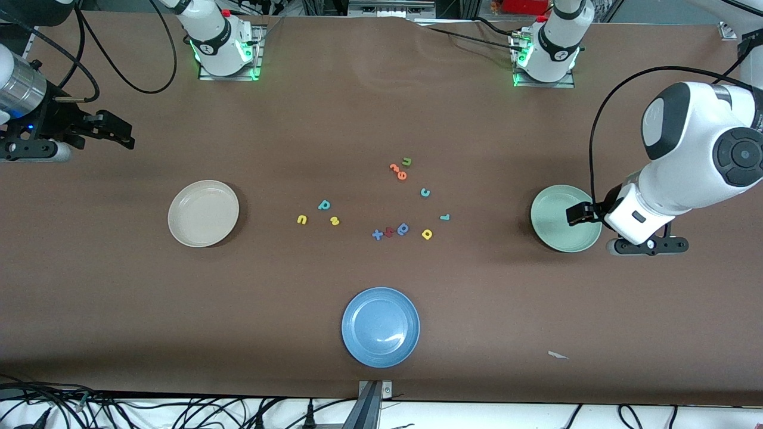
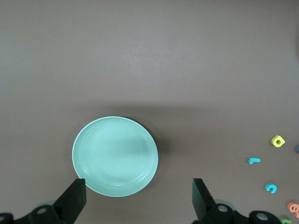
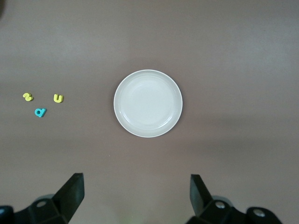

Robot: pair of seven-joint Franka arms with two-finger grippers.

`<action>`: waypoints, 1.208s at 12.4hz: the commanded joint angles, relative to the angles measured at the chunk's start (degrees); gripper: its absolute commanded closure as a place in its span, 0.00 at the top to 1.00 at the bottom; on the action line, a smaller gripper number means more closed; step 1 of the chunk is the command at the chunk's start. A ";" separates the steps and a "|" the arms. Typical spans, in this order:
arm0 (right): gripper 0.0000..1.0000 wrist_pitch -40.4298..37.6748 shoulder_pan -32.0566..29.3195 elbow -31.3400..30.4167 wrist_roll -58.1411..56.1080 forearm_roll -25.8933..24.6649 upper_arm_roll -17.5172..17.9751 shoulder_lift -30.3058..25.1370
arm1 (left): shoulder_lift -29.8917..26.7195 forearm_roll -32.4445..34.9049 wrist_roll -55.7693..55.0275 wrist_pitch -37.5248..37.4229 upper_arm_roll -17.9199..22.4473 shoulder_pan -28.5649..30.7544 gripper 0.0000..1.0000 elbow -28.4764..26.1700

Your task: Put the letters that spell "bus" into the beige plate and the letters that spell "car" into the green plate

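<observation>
Bus letters [image 1: 323, 205], car letters [image 1: 425, 192] loose mid-table between empty beige plate [image 1: 203, 213], green plate [image 1: 565, 218]. Left gripper [image 2: 138, 196] over green plate, right gripper [image 3: 135, 196] near beige plate; both spread, holding nothing.

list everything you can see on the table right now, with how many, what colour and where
beige plate: one, cream, empty, toward the right arm's end.
green plate: one, pale mint, empty, toward the left arm's end.
blue plate: one, blue, empty, nearest the front camera.
bus letters: three, teal b, yellow u, yellow s, on the table nearer the beige plate.
car letters: three, teal c, teal r, yellow a, on the table nearer the green plate.
other letters: several, orange, green, blue and red, mid-table.
left gripper: one, black, open, above the green plate's edge.
right gripper: one, black, open, raised near the beige plate.
</observation>
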 commanded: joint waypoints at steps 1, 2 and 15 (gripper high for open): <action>1.00 -1.31 0.06 1.01 0.31 0.23 0.07 -0.22 | -0.18 -2.08 -0.22 -0.54 0.41 -0.11 1.00 0.67; 1.00 -0.96 0.06 0.92 0.39 0.32 0.07 -0.13 | -0.18 -2.17 -0.23 -0.45 0.41 0.06 1.00 0.67; 1.00 1.05 4.79 0.83 1.36 0.49 0.42 4.68 | 0.26 -3.47 -2.85 -0.54 0.15 -0.72 1.00 -0.82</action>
